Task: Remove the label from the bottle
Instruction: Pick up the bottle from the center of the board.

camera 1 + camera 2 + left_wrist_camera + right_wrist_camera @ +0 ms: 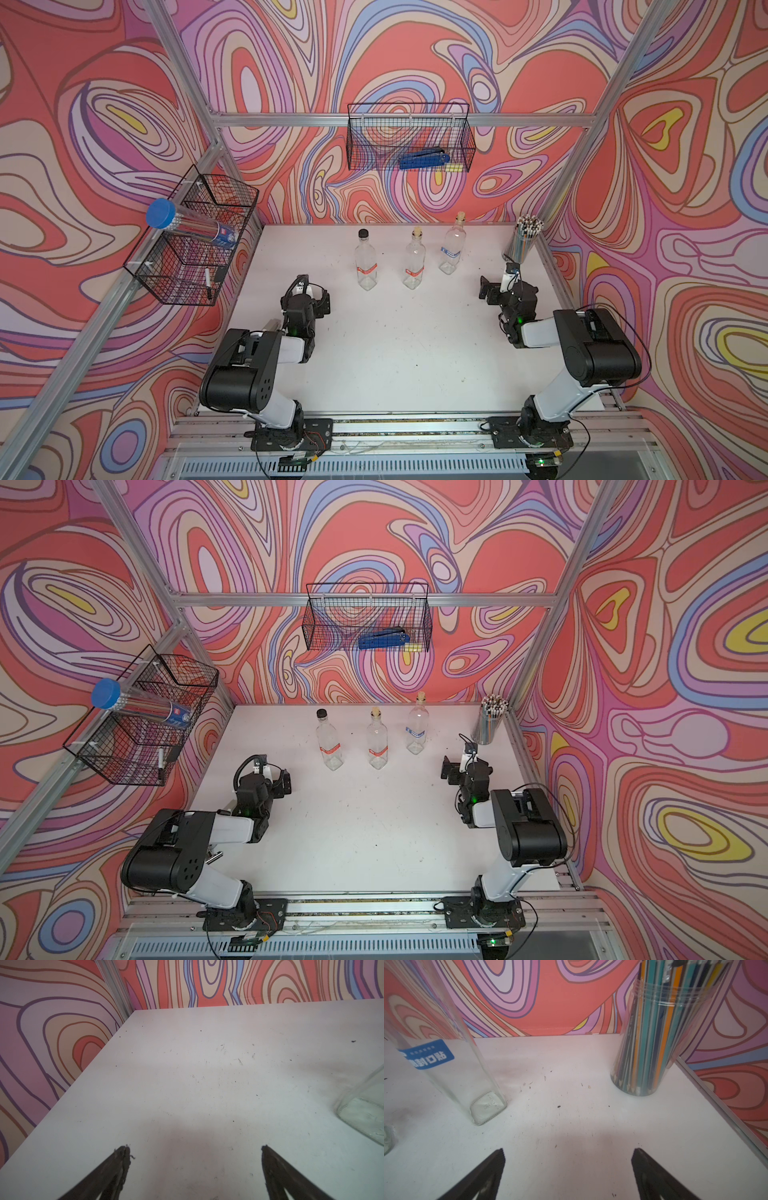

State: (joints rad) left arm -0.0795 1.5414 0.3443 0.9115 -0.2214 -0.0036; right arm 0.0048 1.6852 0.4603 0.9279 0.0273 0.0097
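- My two grippers, left gripper (195, 1149) and right gripper (569, 1151), both stood wide open, holding nothing.
- Three bottles stood upright beside one pencil jar (524, 241): the blue-label bottle (451, 249) nearest it, then the middle bottle (414, 266) and the black-capped bottle (366, 262), farthest, both red-labelled.
- Each bottle wore one label.
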